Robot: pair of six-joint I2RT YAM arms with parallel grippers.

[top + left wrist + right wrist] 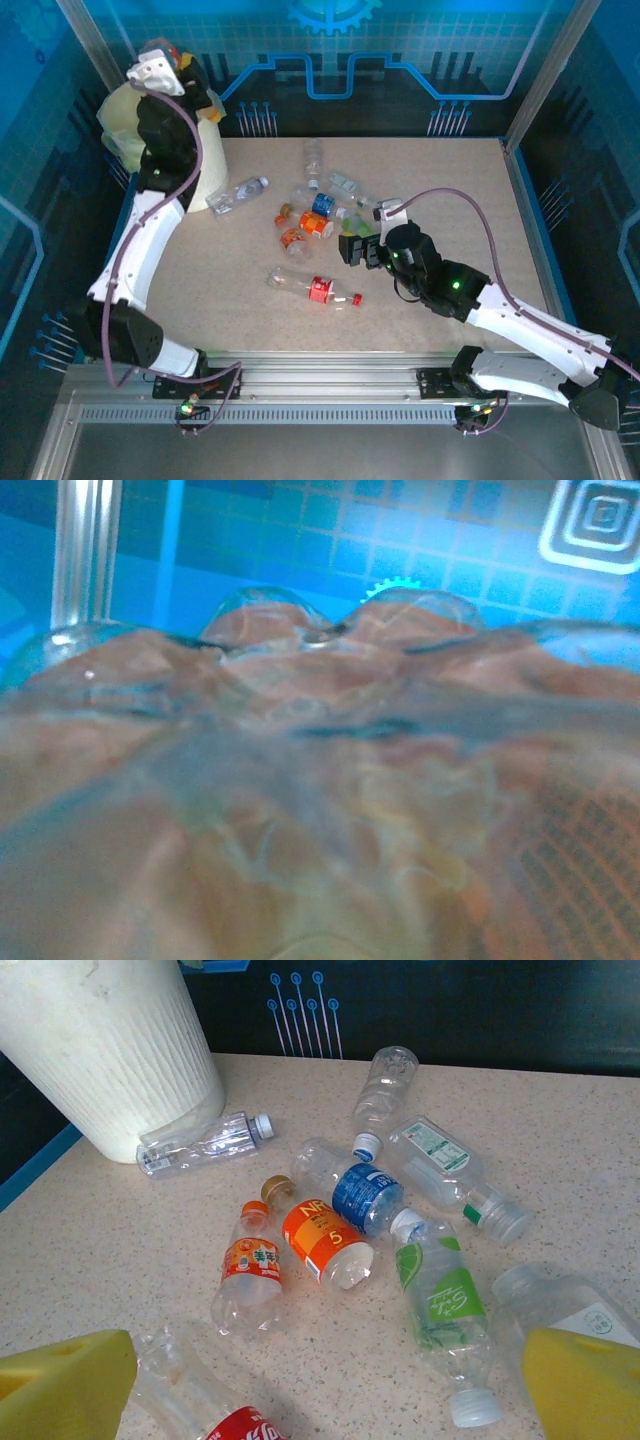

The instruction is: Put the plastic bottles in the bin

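Top external view: the left arm reaches up to the far left corner, where the left gripper [160,62] hangs over the bin [118,118], a cream-white bucket lined with a pale yellow-green bag. This gripper is letting go of a crushed bottle [320,780]; the left wrist view shows its clear, dented wall with an orange label right against the lens.

The right gripper [352,248] hovers low over the desk [450,180] with its jaws spread wide and nothing between them. In the right wrist view its yellow pads [60,1385] sit in the two lower corners.

The other bottles lie loose on the desk. A white-capped bottle [205,1142] lies on its side touching the foot of the bin. A blue-labelled bottle [365,1197] and an orange-labelled bottle [325,1245] touch each other in the middle, with a small orange-capped bottle [252,1270] just beside them and a green-labelled bottle [440,1310] to their right. A red-labelled bottle [215,1410] lies nearest the front edge of the desk
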